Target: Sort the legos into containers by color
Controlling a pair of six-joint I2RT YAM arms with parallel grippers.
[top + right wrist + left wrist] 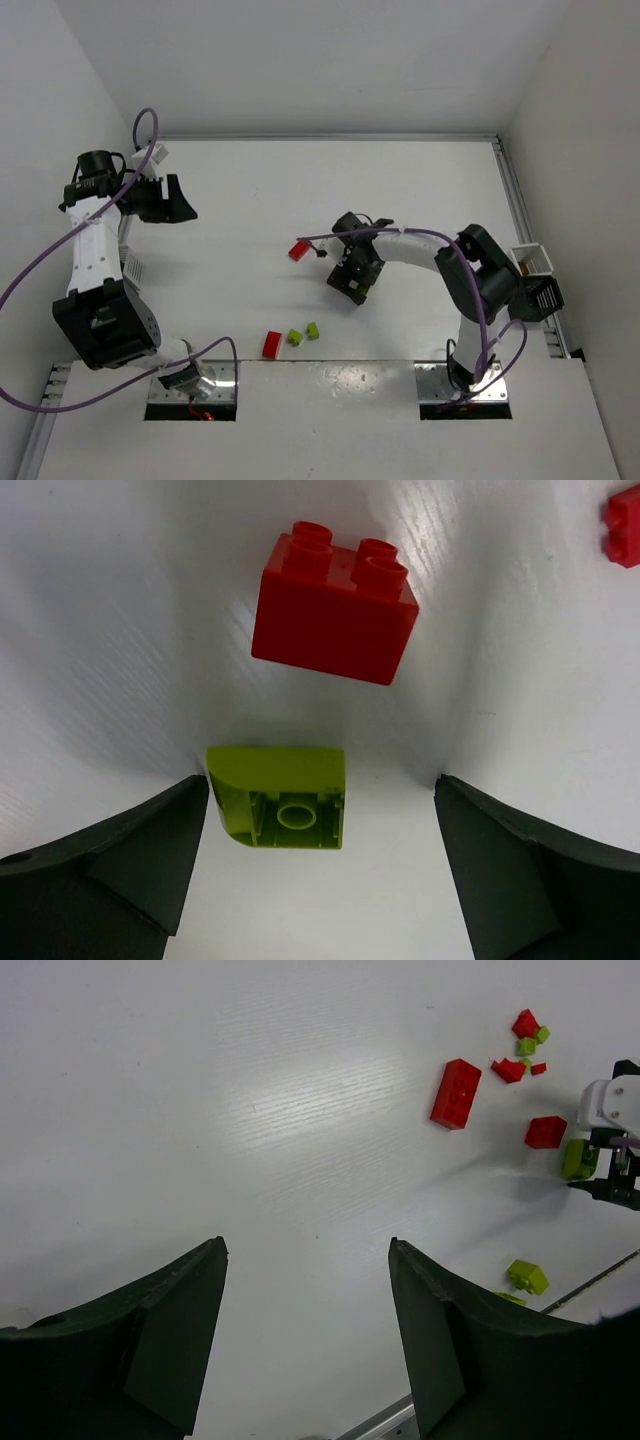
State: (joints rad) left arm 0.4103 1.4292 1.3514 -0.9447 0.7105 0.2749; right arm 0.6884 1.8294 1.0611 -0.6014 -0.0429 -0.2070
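Straddling lime brick [278,798]: right gripper [352,283], jaws wide, empty; red brick [333,615] at 12 o'clock. Next: close, lift; left gripper [308,1260] part-open, empty.

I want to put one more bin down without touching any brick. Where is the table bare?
Bare: the far strip of the table, beyond both grippers; also the patch between the left gripper and the middle red brick. Crowded: around the right gripper, and at the near-edge bricks.
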